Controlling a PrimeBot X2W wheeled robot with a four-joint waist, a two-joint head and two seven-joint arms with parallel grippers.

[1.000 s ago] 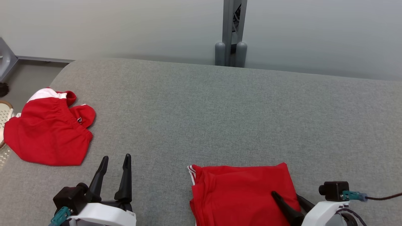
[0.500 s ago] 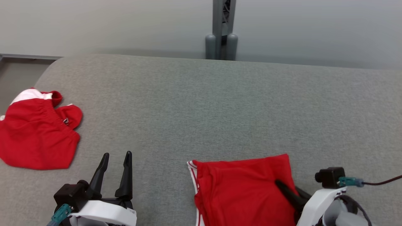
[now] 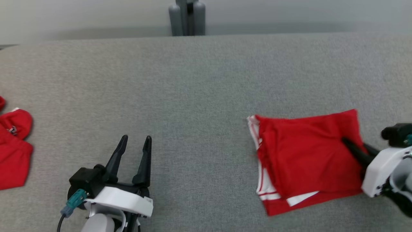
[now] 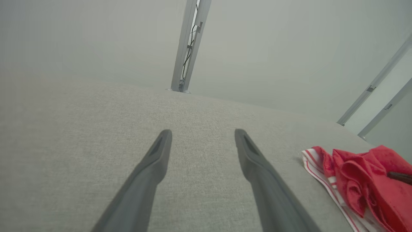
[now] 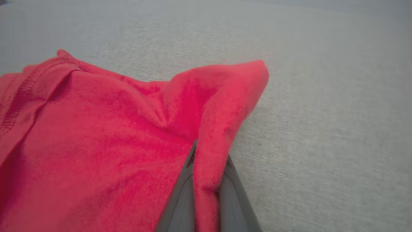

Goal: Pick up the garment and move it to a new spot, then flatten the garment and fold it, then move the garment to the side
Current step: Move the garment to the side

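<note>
A folded red garment (image 3: 305, 158) with white trim lies on the grey fabric surface (image 3: 193, 80) at the right. My right gripper (image 3: 354, 143) is shut on its right edge. In the right wrist view a ridge of the red cloth (image 5: 112, 145) is pinched between the fingers of my right gripper (image 5: 209, 156). At the lower left my left gripper (image 3: 135, 138) stands open just above the surface, holding nothing. The left wrist view has its fingers (image 4: 202, 132) spread wide, with the folded garment (image 4: 363, 183) off to the right.
A second red garment (image 3: 13, 151) with white trim lies at the far left edge. A grey post (image 3: 186, 16) stands behind the surface's far edge against a pale wall. Bare grey fabric stretches between my left gripper and the folded garment.
The head camera has swung, so the whole view shifted. Against the surface, the right gripper has carried the folded garment to the right, away from the other garment and the post.
</note>
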